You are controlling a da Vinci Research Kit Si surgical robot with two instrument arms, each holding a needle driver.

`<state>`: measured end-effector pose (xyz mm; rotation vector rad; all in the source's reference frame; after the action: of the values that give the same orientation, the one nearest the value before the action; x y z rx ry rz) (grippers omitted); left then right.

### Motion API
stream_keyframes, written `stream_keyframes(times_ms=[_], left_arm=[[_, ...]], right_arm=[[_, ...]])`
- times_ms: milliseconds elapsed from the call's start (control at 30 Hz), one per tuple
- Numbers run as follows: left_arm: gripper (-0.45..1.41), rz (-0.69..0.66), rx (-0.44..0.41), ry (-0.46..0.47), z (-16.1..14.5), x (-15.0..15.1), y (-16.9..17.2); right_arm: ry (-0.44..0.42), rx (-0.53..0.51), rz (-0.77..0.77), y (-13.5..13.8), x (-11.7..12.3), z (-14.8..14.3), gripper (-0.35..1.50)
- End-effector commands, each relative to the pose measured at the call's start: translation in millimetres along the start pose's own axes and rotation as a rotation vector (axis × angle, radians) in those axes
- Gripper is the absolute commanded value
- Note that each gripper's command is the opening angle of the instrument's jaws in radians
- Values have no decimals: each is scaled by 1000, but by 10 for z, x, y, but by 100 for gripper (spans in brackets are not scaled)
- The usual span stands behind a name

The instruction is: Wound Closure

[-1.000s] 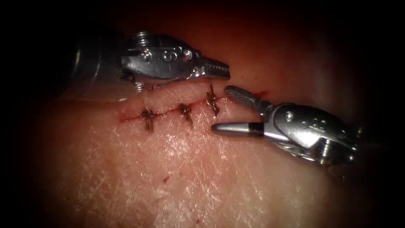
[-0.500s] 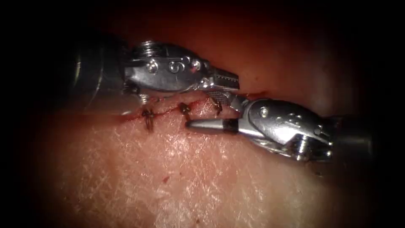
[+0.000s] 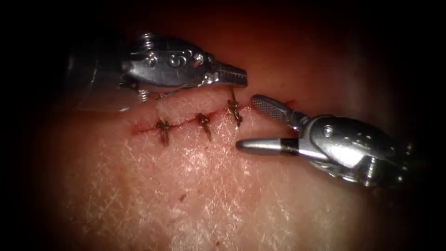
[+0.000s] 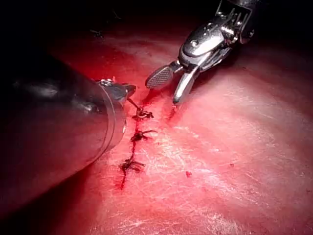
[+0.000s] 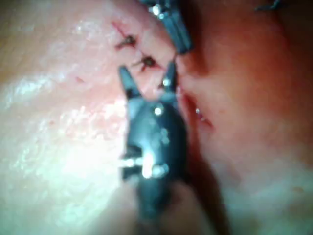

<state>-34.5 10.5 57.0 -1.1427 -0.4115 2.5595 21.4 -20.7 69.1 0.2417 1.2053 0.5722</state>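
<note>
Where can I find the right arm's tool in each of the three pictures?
Endoscope view: the right tool enters from the right, jaws open beside the rightmost stitch.
Left wrist view: the right tool, jaws open, near the same stitch.
Right wrist view: its own open jaws.
Shared landmark: the cut with three stitches.

Pale crosshatched tissue [image 3: 195,186], dark stitches [image 3: 203,122]

The tissue [image 3: 195,186] carries a cut [image 3: 186,123] closed by three knotted stitches [image 3: 203,122]. The left tool [image 3: 234,75] lies above the cut, jaws closed on a short thread [image 3: 231,96] rising from the rightmost stitch [image 3: 234,111]. The right tool [image 3: 253,123] sits just right of that stitch, jaws spread wide and holding nothing, the lower jaw resting near the tissue below the cut
</note>
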Motion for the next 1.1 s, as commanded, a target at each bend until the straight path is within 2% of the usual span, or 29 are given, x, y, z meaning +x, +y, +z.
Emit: stream_keyframes(times_ms=[33,300,433,567,1100], left_arm=[[-45,1,0,1,8,0,-1],[-45,-3,0,1,7,4,5],[-45,-5,0,1,6,6,7],[-45,-6,1,1,7,8,9],[-45,-7,7,-1,10,10,12]], right_arm=[[0,-5,2,0,-6,8,131],[-10,-61,23,11,-11,32,131],[-36,-68,50,19,-23,43,131],[-18,-74,71,27,-31,49,136],[4,-51,84,23,-20,87,135]])
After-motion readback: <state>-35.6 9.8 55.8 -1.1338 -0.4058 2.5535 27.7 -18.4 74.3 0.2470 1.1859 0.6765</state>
